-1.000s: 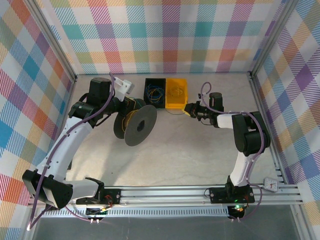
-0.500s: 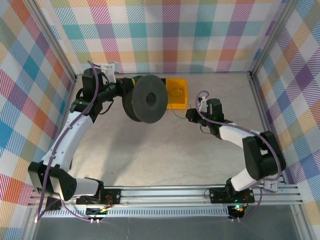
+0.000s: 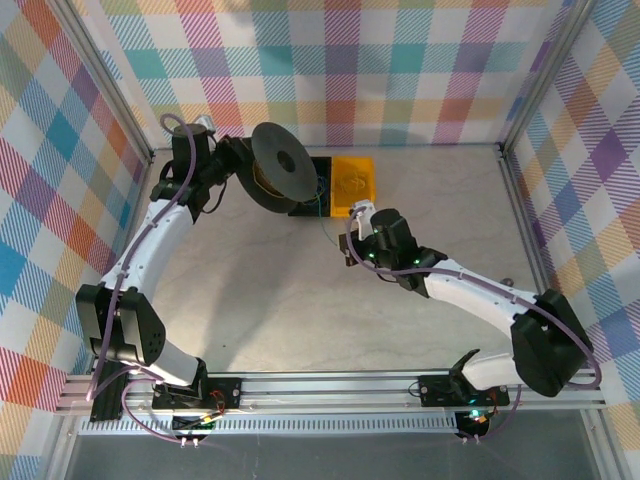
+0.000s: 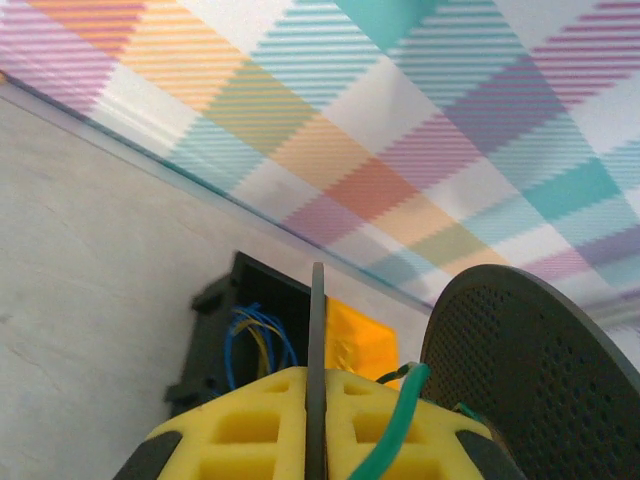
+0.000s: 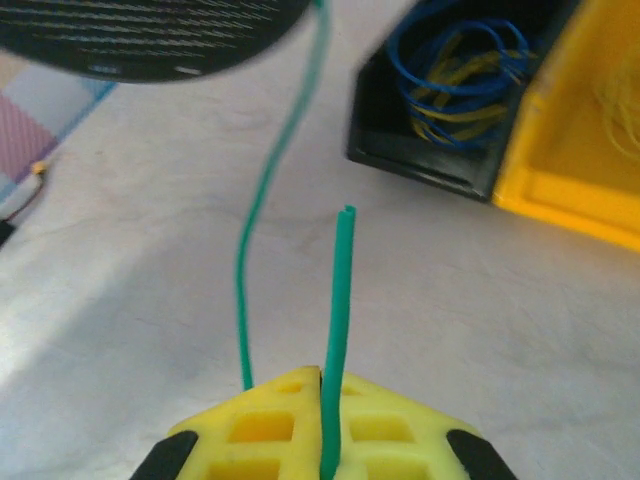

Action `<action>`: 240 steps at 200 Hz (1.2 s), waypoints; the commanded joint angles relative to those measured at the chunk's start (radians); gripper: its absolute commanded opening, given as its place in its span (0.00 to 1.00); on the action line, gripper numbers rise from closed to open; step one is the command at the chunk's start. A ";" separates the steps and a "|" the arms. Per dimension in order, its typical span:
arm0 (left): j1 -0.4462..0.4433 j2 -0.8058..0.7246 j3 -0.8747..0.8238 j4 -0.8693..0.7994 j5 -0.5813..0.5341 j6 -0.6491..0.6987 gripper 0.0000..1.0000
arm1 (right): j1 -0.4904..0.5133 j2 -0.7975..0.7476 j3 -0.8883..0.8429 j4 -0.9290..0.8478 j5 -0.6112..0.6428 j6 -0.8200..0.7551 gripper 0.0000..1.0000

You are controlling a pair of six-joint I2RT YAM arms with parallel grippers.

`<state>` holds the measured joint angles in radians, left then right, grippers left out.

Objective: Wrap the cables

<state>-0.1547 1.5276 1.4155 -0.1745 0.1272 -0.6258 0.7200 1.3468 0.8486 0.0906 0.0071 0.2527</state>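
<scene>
My left gripper (image 4: 316, 372) is shut on the thin edge of one flange of the black spool (image 4: 530, 370), which it holds in the air at the back left (image 3: 280, 165). A green cable (image 5: 336, 290) is pinched between the yellow fingers of my right gripper (image 5: 328, 375). Its short end sticks out ahead, and the long part curves up to the spool (image 5: 150, 35). The right gripper (image 3: 352, 240) is just in front of the bins. More cables (image 5: 460, 85), blue and yellow, lie coiled in the black bin (image 3: 310, 190).
A yellow bin (image 3: 353, 185) stands right of the black one against the back wall, with thin yellow wire inside. Checked walls close in the back and both sides. A small white clock (image 3: 545, 368) lies near the right rail.
The left arm has carried the spool up and back toward the rear wall, turning it. The right gripper has moved left and nearer with the green cable.
</scene>
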 commanded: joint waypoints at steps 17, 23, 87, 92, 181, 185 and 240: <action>-0.070 0.070 0.124 -0.020 -0.275 0.120 0.00 | 0.107 0.014 0.134 -0.089 -0.050 -0.083 0.00; -0.085 0.085 0.136 -0.035 -0.290 0.137 0.00 | 0.125 0.024 0.162 -0.089 -0.059 -0.094 0.00; -0.209 0.199 0.247 -0.257 -0.310 0.337 0.00 | 0.144 0.115 0.471 -0.092 -0.136 -0.211 0.00; -0.216 0.200 0.242 -0.270 -0.308 0.354 0.00 | 0.135 0.123 0.493 -0.091 -0.141 -0.213 0.00; -0.371 0.097 0.110 -0.424 -0.319 0.699 0.00 | -0.081 0.241 0.584 -0.006 -0.056 -0.070 0.00; -0.377 0.090 0.098 -0.421 -0.320 0.708 0.00 | -0.090 0.245 0.582 -0.001 -0.054 -0.061 0.00; -0.401 -0.004 -0.061 -0.323 -0.241 0.847 0.00 | -0.198 0.313 0.557 -0.013 -0.020 -0.002 0.00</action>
<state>-0.5476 1.5948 1.4261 -0.4774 -0.1509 0.0856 0.5991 1.6566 1.3884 -0.0250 -0.0910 0.2142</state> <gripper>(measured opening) 0.108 0.055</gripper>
